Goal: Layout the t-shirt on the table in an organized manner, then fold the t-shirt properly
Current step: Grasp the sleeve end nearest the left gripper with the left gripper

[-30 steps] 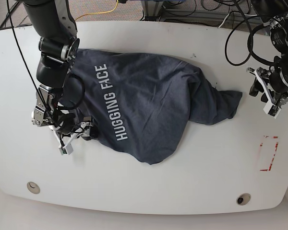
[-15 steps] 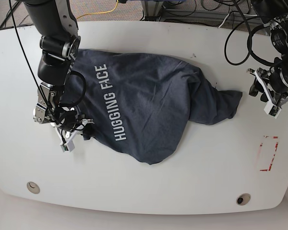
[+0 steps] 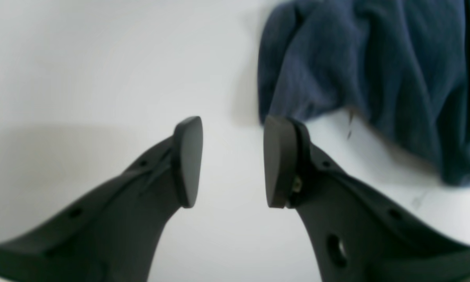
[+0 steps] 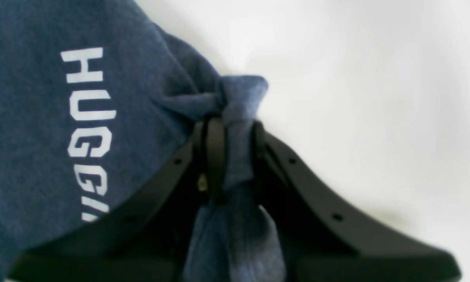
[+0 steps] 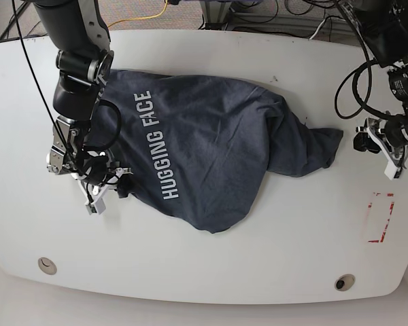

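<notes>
the t-shirt (image 5: 204, 136) lies on the white table (image 5: 190, 272), in the middle and toward the far side. it is dark navy-grey, and the white letters "hugging face" run along it, near the right arm. its cloth is not flat: soft folds gather around the narrow part which points to the left arm, and the near edge makes a rounded tip. the right gripper (image 4: 238, 156) has its fingers clamped on the t-shirt, and the pinched cloth stands up in a ridge between them. the left gripper (image 3: 233, 162) has its fingers apart, beside the narrow part, and they hold nothing.
</notes>
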Motion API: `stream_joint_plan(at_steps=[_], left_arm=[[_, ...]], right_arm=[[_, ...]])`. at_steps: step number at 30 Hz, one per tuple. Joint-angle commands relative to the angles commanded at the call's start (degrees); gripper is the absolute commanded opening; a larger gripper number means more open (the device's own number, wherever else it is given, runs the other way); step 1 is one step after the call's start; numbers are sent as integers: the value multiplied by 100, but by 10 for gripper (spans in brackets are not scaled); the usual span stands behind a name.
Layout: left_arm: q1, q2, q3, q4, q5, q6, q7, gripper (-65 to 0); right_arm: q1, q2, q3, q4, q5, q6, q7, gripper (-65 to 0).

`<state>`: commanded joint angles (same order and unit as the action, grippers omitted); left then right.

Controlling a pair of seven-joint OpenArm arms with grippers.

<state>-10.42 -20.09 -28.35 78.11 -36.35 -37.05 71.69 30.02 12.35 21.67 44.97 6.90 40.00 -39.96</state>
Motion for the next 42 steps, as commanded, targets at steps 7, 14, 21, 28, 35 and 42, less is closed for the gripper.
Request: stream_joint_plan(at_steps=[7,14,21,28,35,42], left_arm=[[-229,-114,835,-862,-9,554,-598,-407],[-237,-105,1037,-1398,-9,563,-932,-407],[-202,-88,1037,-1609,-9,545,-949,-407],[-202,-79,1354,-1582,-35,536,-923,-421],[-202,-79,1574,-1556,-18,571,-923,-649],[-246,-114,1574,-1495,-18,571,-923,-650]], right_arm=[[0,0,0,9,0,0,0,-582],[9,0,0,9,0,0,0,-582],[9,0,9,185,0,0,0,-583],[-246,-62,-18,888,0,0,-26,-583],[-273,-185,-18,1398,-26,0,-334,-585],[-396,-176,9,1987,-9,0,-677,-585]])
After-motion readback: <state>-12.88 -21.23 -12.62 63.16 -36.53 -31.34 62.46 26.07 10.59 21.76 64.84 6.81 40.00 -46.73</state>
